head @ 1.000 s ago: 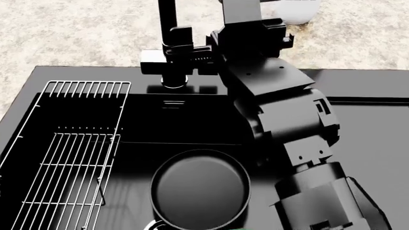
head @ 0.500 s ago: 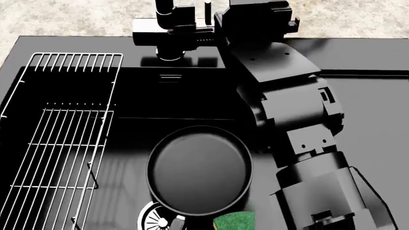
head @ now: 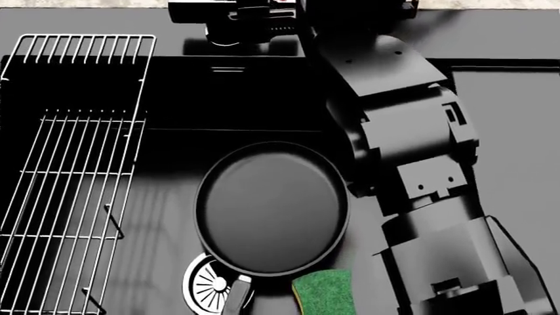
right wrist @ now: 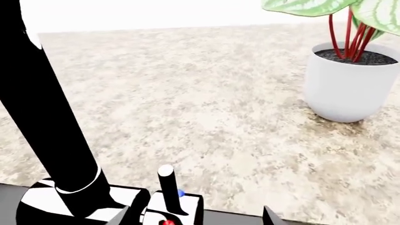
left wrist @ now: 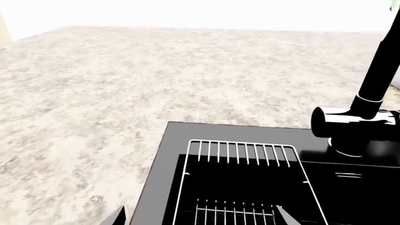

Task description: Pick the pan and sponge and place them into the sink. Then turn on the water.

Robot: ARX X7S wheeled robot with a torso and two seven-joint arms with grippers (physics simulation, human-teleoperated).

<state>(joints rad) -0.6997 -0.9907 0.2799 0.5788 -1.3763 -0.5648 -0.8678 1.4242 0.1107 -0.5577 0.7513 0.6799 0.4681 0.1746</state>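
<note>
The black pan (head: pixel 271 210) lies flat in the basin of the sink (head: pixel 516 144), its short handle over the round metal drain (head: pixel 206 287). The green-topped sponge (head: pixel 324 295) rests beside the pan's near edge. My right arm (head: pixel 394 111) reaches to the black faucet (head: pixel 236 16) at the back rim. In the right wrist view my right gripper (right wrist: pixel 195 218) is open, with the faucet's upright lever (right wrist: pixel 167 186) between its fingertips. My left gripper (left wrist: pixel 200 219) is open and empty above the sink's far left corner (left wrist: pixel 161 159). No water stream shows.
A white wire rack (head: pixel 70 164) fills the left side of the basin and shows again in the left wrist view as the rack (left wrist: pixel 240 154). Speckled stone counter (left wrist: pixel 93 93) surrounds the sink. A white potted plant (right wrist: pixel 347 84) stands to the right of the faucet's black neck (right wrist: pixel 44 117).
The head view has tilted downward: the faucet slid to the top edge, while the drain and most of the sponge came into view. Pan and right arm keep their places.
</note>
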